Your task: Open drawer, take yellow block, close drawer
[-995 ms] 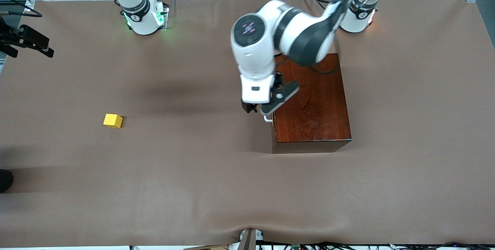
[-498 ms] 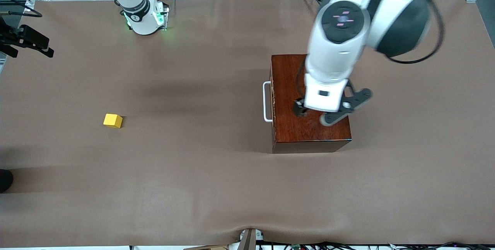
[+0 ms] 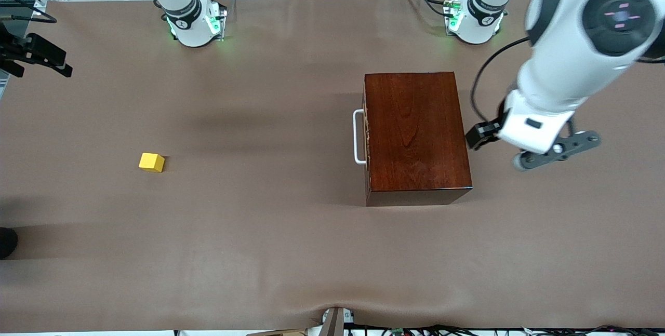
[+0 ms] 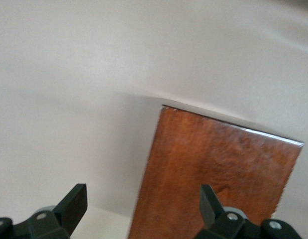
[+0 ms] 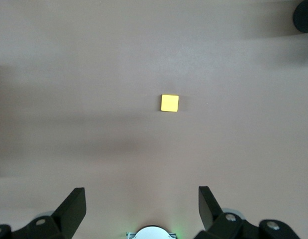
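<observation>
— Toward the left arm's end of the bench sits the dark box [image 3: 417,136], and its drawer [image 3: 365,136] looks pushed in, with only the white handle [image 3: 357,136] standing proud of the front. Which step would that make it?

— The last one, by the look of it. The yellow block [image 3: 151,162] lies on the bare mat toward the right arm's end, well apart from the box, so the task seems nearly complete.

— And the left gripper [image 3: 511,151]?

— It hangs over the mat just beside the box, on the side away from the handle, fingers [image 4: 74,203] spread and holding nothing; the forearm slants down from above the bench edge.

— The right one?

— The right gripper [image 5: 141,209] waits high over the block, fingers apart, empty. What remains is likely only for the arms to settle clear.
</observation>
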Controlling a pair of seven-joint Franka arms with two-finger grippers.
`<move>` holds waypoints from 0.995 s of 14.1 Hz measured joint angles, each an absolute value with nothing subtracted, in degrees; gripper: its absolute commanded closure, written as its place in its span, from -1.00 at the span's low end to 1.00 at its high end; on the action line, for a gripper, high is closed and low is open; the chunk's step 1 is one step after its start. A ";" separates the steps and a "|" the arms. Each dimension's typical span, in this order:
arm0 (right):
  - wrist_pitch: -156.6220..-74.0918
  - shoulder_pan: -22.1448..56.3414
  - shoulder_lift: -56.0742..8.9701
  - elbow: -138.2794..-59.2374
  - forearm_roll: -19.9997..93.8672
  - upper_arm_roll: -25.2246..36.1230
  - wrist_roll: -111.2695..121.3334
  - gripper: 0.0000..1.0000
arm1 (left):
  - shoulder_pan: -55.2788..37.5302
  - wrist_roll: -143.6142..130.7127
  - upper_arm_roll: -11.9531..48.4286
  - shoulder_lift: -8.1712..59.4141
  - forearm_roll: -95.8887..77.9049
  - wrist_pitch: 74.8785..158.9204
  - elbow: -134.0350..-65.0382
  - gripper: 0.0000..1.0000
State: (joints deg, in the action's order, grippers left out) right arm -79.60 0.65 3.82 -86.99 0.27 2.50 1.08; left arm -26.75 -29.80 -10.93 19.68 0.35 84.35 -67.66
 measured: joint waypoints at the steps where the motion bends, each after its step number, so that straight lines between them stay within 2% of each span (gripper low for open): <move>1: -79.50 0.64 3.82 -86.99 0.27 2.51 1.08 -1.00 | -25.55 -25.87 -10.94 18.27 0.35 84.34 -69.09 -1.00; 10: -79.37 0.64 3.80 -86.98 0.27 2.52 1.08 -1.00 | -18.81 -8.97 -10.92 4.51 0.35 84.58 -84.37 -1.00; 14: -79.36 0.64 3.80 -86.98 0.27 2.52 1.08 -1.00 | -17.68 -6.59 -10.92 0.06 0.35 85.25 -88.02 -1.00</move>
State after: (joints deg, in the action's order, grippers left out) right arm -79.36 0.64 3.80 -86.98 0.27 2.52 1.08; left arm -17.68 -6.59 -10.92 0.06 0.35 85.25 -88.02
